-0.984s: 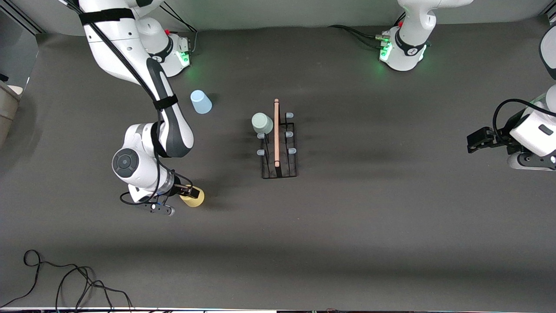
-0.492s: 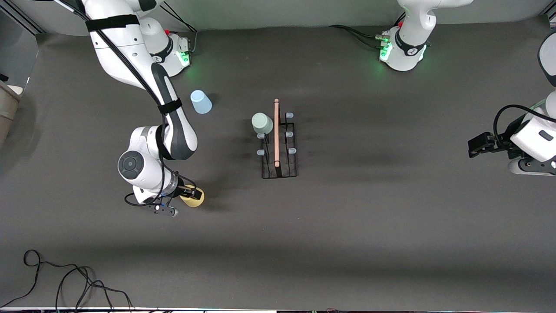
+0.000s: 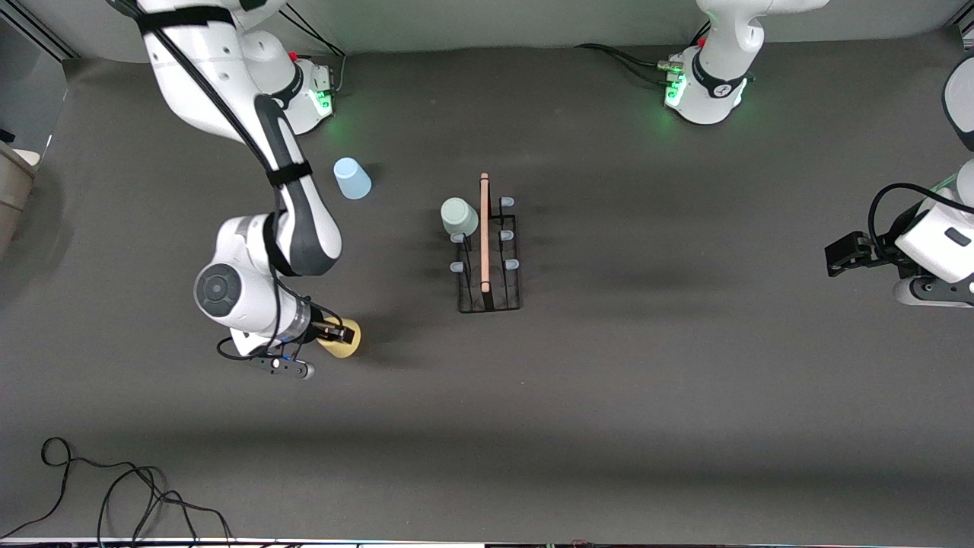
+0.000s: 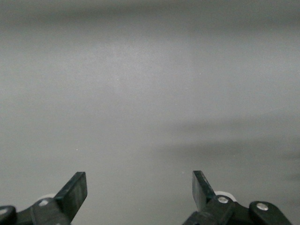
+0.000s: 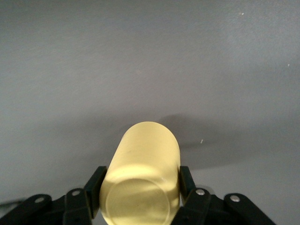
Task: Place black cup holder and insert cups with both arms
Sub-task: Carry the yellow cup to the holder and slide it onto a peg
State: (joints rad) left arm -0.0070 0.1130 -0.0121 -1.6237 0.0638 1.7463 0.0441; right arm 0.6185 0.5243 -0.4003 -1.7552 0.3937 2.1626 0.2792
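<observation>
The black cup holder (image 3: 488, 255) stands mid-table, its wooden handle (image 3: 484, 228) running along the top. A grey-green cup (image 3: 459, 215) sits upside down on one of the prongs farthest from the front camera. A light blue cup (image 3: 351, 179) stands upside down on the table toward the right arm's end. My right gripper (image 3: 335, 332) (image 5: 140, 180) is shut on the yellow cup (image 3: 346, 344) (image 5: 145, 159), low over the table; the fingers (image 5: 95, 185) press on its two sides. My left gripper (image 3: 835, 257) (image 4: 139, 182) waits open and empty at the left arm's end.
Loose black cables (image 3: 122, 495) lie on the table near the front camera at the right arm's end. The two green-lit arm bases (image 3: 308, 95) (image 3: 704, 95) stand at the table's edge farthest from the front camera.
My right gripper has closed on the yellow cup and shifted it slightly toward the cup holder. The left gripper has stayed almost where it was.
</observation>
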